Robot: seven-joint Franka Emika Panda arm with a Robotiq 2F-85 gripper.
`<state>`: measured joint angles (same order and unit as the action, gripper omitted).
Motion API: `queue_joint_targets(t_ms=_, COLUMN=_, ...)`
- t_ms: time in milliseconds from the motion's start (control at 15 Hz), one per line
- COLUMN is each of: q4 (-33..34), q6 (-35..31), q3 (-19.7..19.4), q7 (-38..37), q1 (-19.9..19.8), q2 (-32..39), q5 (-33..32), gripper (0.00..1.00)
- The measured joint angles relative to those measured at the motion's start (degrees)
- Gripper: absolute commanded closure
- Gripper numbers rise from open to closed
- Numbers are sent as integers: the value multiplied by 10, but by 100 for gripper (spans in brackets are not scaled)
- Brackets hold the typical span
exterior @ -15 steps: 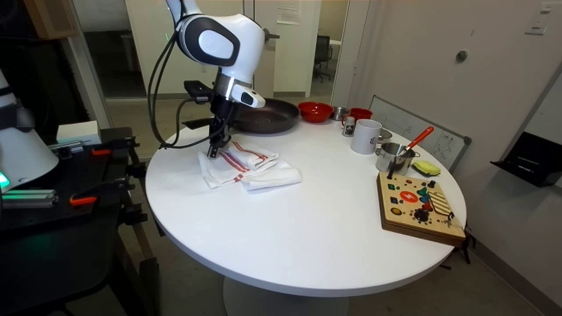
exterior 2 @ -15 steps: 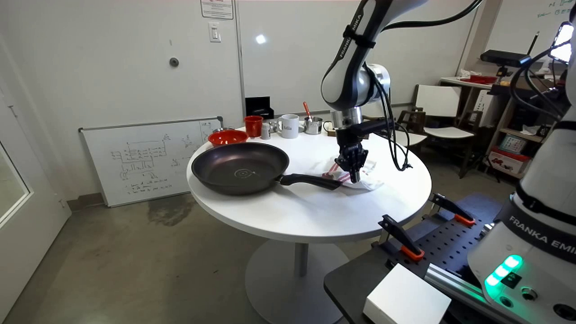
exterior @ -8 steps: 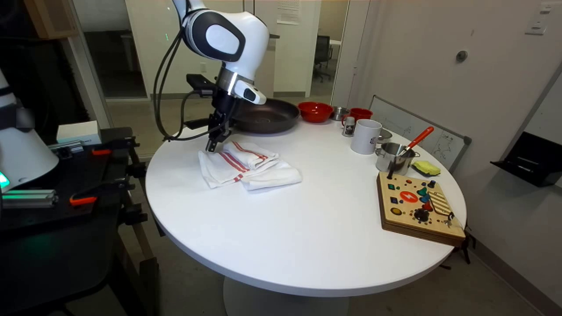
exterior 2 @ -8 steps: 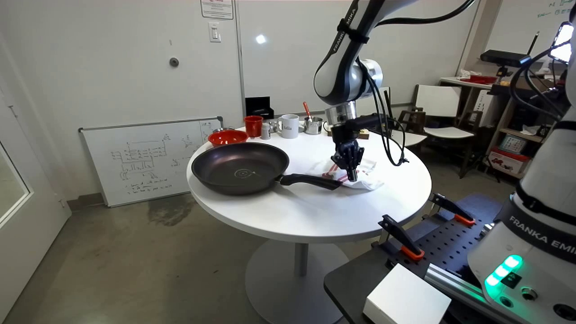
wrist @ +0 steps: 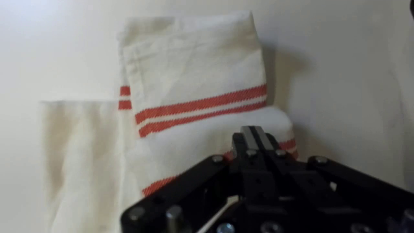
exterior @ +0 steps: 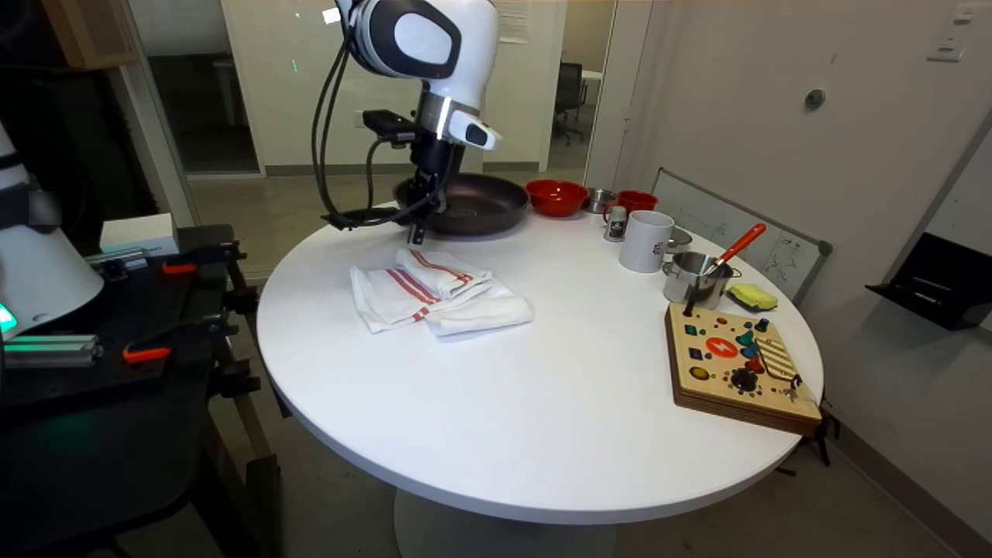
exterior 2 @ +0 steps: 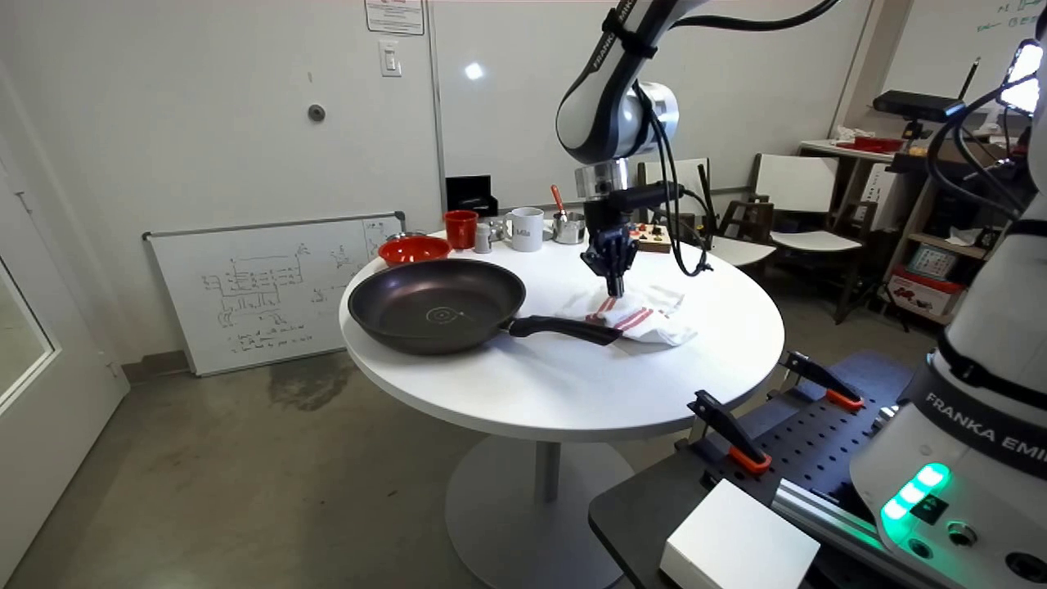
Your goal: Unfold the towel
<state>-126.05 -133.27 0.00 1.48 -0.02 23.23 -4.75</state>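
Note:
The towel [exterior: 474, 311], white with red stripes, lies on the round table in overlapping folds. In the wrist view a striped flap of the towel [wrist: 197, 71] rests on top of other layers, and a plain part spreads out at the left. My gripper [exterior: 416, 239] points down just past the towel's far edge in an exterior view. The pads of the gripper [wrist: 255, 131] meet with no cloth between them, in front of a rounded fold. In an exterior view the gripper [exterior 2: 615, 291] hangs over the striped cloth. The gripper's body hides the lower part of the towel in the wrist view.
Close behind the gripper stands a black frying pan [exterior: 479, 213]; its handle [exterior 2: 564, 329] reaches toward the towel. A red bowl [exterior: 556, 199], a white mug [exterior: 645, 242] and a metal pot [exterior: 692, 285] line the far side. A wooden button board [exterior: 744, 364] lies near the edge.
The shut gripper has risen from the towel's corner, moving right in an exterior view and left in an exterior view. The towel lies as before.

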Motion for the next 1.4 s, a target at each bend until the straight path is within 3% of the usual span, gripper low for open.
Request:
queue_joint_targets(t_ms=467, q4=98, q6=38, q3=-6, q7=1, q1=0, q2=22, q5=-4, gripper=97)
queue_joint_targets(t_ms=933, q4=228, q6=114, q3=-26, q7=-7, q1=-4, q2=107, q5=-5, gripper=98)
queue_joint_targets(t_ms=1400, q4=362, q6=262, q3=-33, q7=-168, q1=2, q2=168, q5=17, gripper=98)
